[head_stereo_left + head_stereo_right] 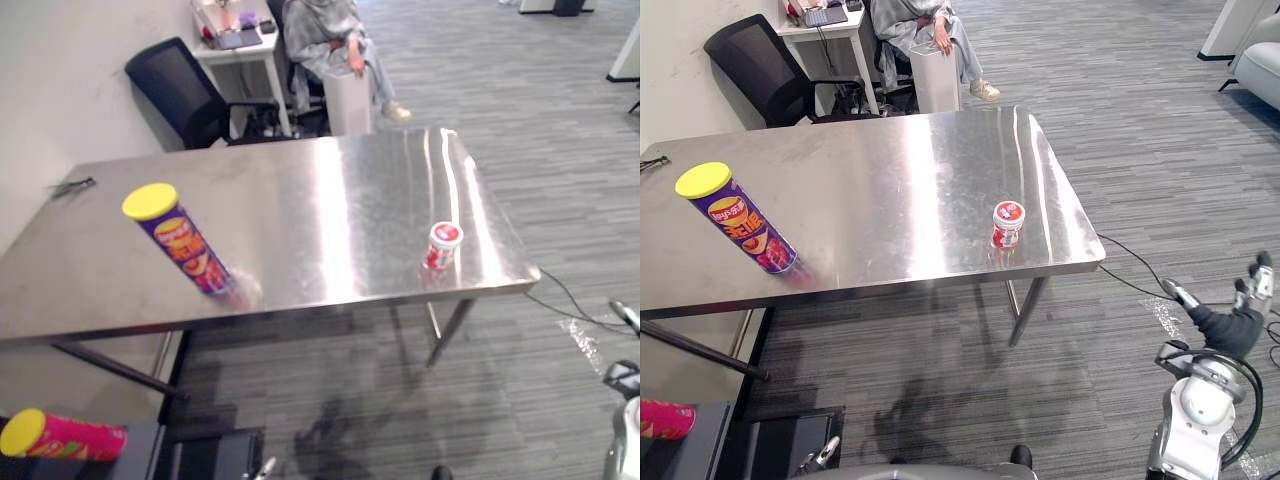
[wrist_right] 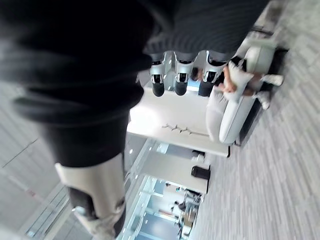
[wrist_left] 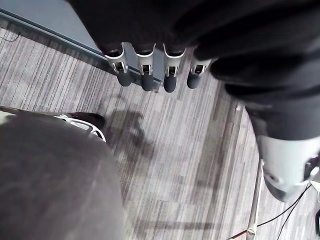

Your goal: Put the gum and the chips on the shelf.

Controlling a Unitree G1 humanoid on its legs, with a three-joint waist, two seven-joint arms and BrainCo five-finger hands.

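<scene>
1. A bare steel table (image 1: 330,200) stands on grey striped carpet (image 1: 540,120).
2. The chips, a tall purple can (image 1: 180,240) with a yellow lid, stand on end near the table's front edge, toward its left side.
3. The gum, a small red and white tub (image 1: 441,246) with a white lid, stands upright near the table's front right corner, well apart from the can.
4. A small dark object (image 1: 70,186) lies at the table's left edge; it is too small to tell what it is.
5. A second can (image 1: 65,435), pink with a yellow lid, stands upright on a dark surface (image 1: 145,450) below the table's front left corner.
6. The robot's left hand (image 3: 146,70) hangs over the carpet, fingers straight and holding nothing.
7. The robot's right hand (image 1: 1232,325) is off the table beyond its right edge, its fingers (image 2: 181,82) straight and empty.
8. Beyond the table's far edge, a person (image 1: 325,40) sits beside a white desk (image 1: 245,50) and a black office chair (image 1: 185,90).
</scene>
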